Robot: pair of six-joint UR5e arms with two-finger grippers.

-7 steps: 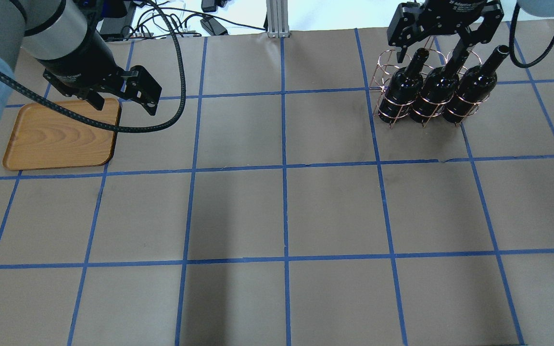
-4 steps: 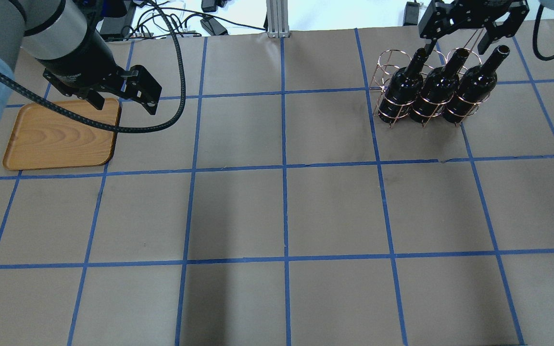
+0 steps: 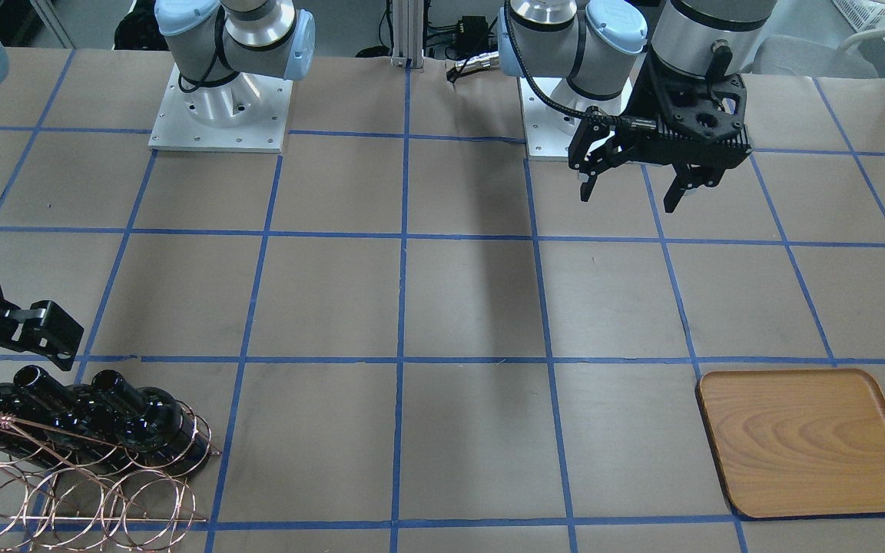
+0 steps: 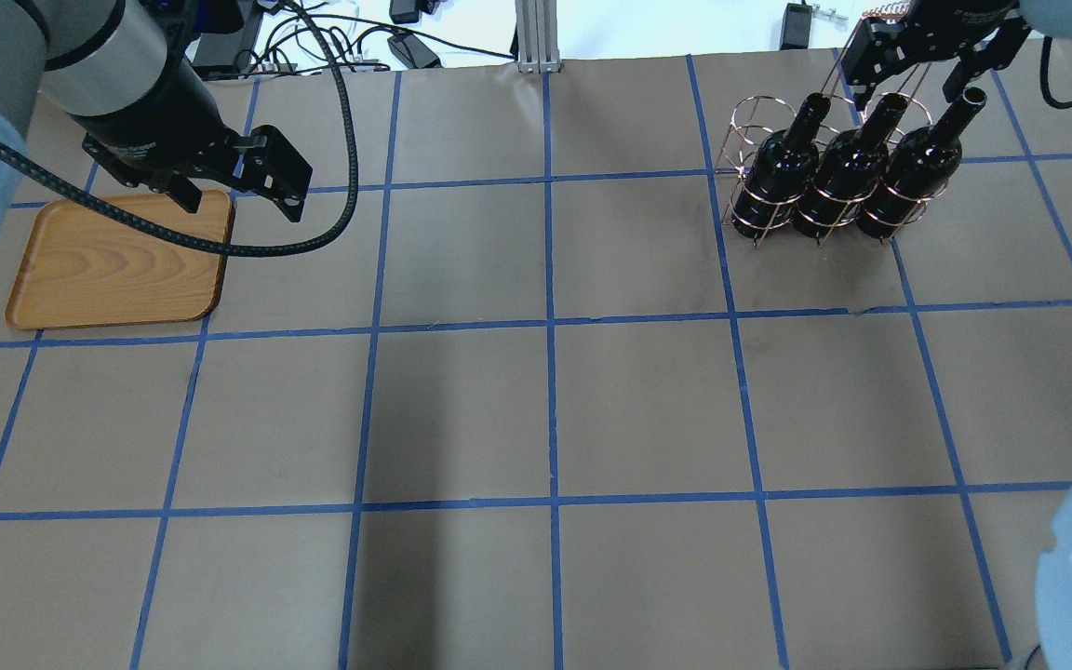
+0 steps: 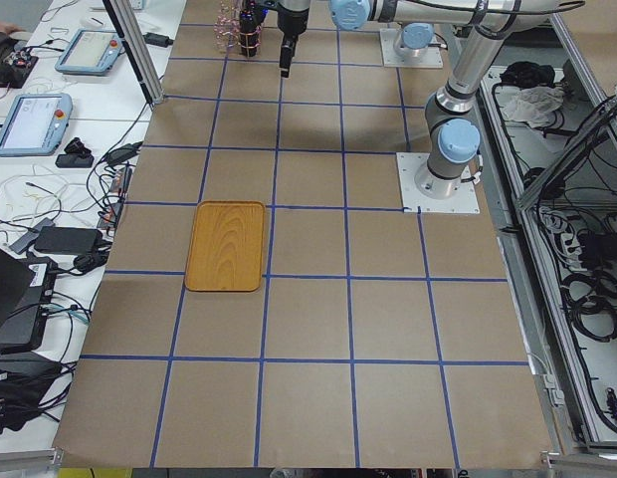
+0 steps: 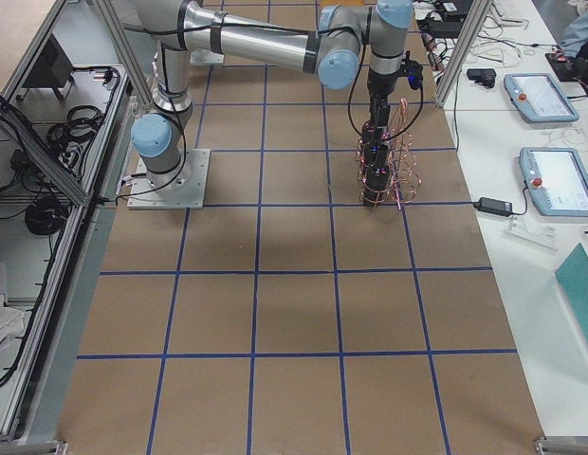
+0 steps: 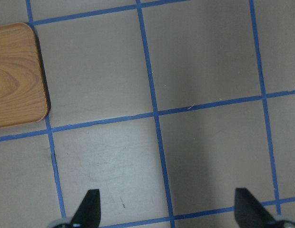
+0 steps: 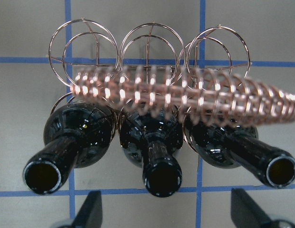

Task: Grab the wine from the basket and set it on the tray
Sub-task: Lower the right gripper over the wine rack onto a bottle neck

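Note:
Three near-black wine bottles (image 4: 843,172) lean side by side in the copper wire basket (image 4: 748,126) at the far right; they also show in the right wrist view (image 8: 154,147). My right gripper (image 4: 908,91) is open and empty above the bottle necks. In the right wrist view (image 8: 169,211) its fingertips straddle the middle bottle's mouth without touching it. The basket's twisted handle (image 8: 185,97) crosses over the bottles. The wooden tray (image 4: 117,265) lies empty at the far left. My left gripper (image 4: 238,197) hovers open and empty by the tray's right corner (image 7: 16,76).
The table is brown paper with a blue tape grid (image 4: 550,326). An aluminium post (image 4: 531,37) and cables stand at the far edge. Both arm bases (image 3: 220,107) are bolted at the robot's side of the table.
My right gripper has shifted right and toward the far edge above the bottle necks, still open. The left arm, bottles, basket and tray have not moved.

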